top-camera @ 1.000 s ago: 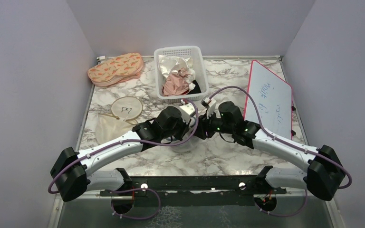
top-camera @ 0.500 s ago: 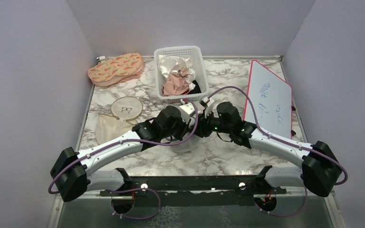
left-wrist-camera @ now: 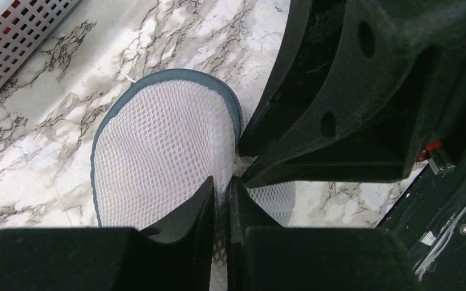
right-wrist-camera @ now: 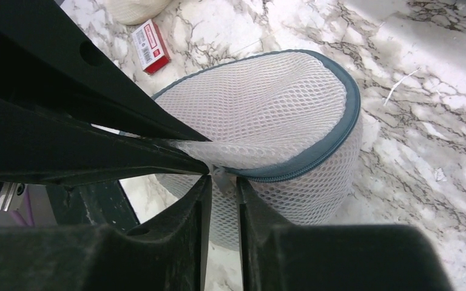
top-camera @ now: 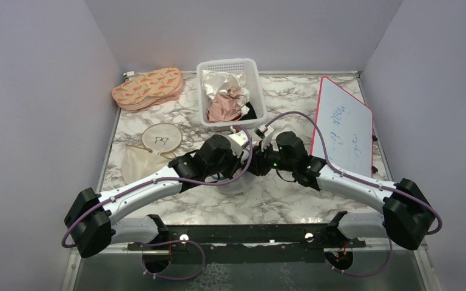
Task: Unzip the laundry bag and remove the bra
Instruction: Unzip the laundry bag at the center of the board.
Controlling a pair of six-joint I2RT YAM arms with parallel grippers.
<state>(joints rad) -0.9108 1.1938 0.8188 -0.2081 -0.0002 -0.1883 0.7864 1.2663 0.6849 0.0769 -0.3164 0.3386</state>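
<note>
**A:** The left tool [left-wrist-camera: 220,182] is all but closed, with a fold of white mesh pinched between its fingers. It holds the laundry bag [left-wrist-camera: 164,145] by its top panel. The bag sits mid-desk [top-camera: 267,200], near of the white basket [top-camera: 227,62].

**B:** And the other one?

**A:** The right tool [right-wrist-camera: 222,180] is closed to a slit on the small grey zip pull [right-wrist-camera: 219,174] at the blue-grey rim, right against the left tool's tip.

**B:** Anything different from a second ago?

**A:** Little. The left arm has not budged. The right arm's elbow has drawn in toward the left and its wrist has nudged the same way.

**B:** So the zip is running?

**A:** I'd judge it is only starting: one side anchors the mesh, the other begins to draw the pull along. The stretch of rim in the right wrist view looks shut.

**B:** The bra?

**A:** It doesn't show in any view. Through the mesh I see only white, so I cannot tell where it lies.
</note>
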